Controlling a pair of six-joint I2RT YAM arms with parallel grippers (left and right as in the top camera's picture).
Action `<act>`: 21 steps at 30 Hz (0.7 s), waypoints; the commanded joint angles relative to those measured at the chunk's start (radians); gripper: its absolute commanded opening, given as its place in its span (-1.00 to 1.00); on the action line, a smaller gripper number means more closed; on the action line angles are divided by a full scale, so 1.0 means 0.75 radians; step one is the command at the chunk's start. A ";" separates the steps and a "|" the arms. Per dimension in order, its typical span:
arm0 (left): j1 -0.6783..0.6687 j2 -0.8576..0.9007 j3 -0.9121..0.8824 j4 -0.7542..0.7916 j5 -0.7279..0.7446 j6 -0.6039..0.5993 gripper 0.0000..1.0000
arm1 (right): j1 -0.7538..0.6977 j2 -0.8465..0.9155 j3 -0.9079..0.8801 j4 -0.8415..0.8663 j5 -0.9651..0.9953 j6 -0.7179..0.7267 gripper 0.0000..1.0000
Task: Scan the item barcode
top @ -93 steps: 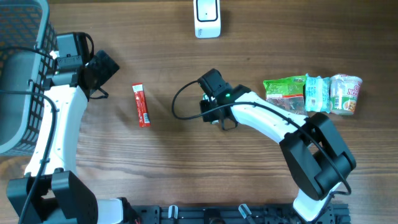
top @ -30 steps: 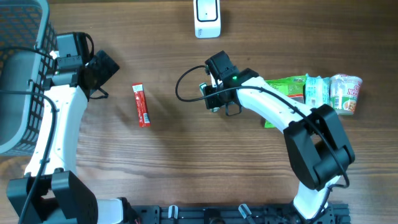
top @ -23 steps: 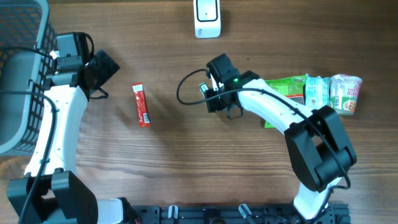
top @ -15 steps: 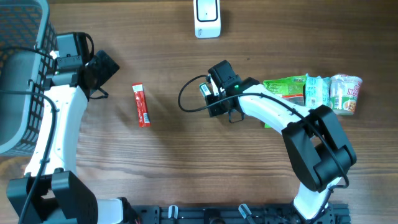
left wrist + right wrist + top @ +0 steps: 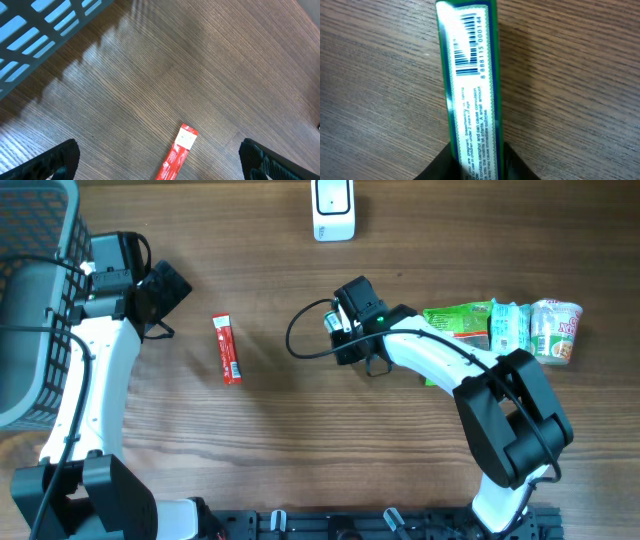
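Right gripper [image 5: 476, 157] — looser on green box [image 5: 469, 75]

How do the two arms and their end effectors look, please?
Left arm and right arm: white links, black joints and bases. Left end effector and right end effector: black. A black cable loops off the right wrist, where a green light glows.

The green box [image 5: 470, 90] is narrow, with a white printed face that carries a barcode [image 5: 466, 47] and small text. It sits gripped lengthwise in the right end effector [image 5: 477, 167], barcode end outward. It is well apart from the white scanner [image 5: 333, 210] — on the robot's side of it.
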 commanded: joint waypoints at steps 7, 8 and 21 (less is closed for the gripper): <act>0.002 0.001 0.015 0.000 -0.022 -0.019 1.00 | 0.008 -0.146 -0.001 0.006 -0.024 -0.064 -0.38; 0.002 0.001 0.015 0.000 -0.022 -0.019 1.00 | 0.008 -0.164 0.001 0.006 -0.043 -0.100 -0.38; 0.002 0.001 0.015 0.000 -0.022 -0.019 1.00 | 0.002 -0.311 0.013 -0.050 -0.256 -0.114 -0.50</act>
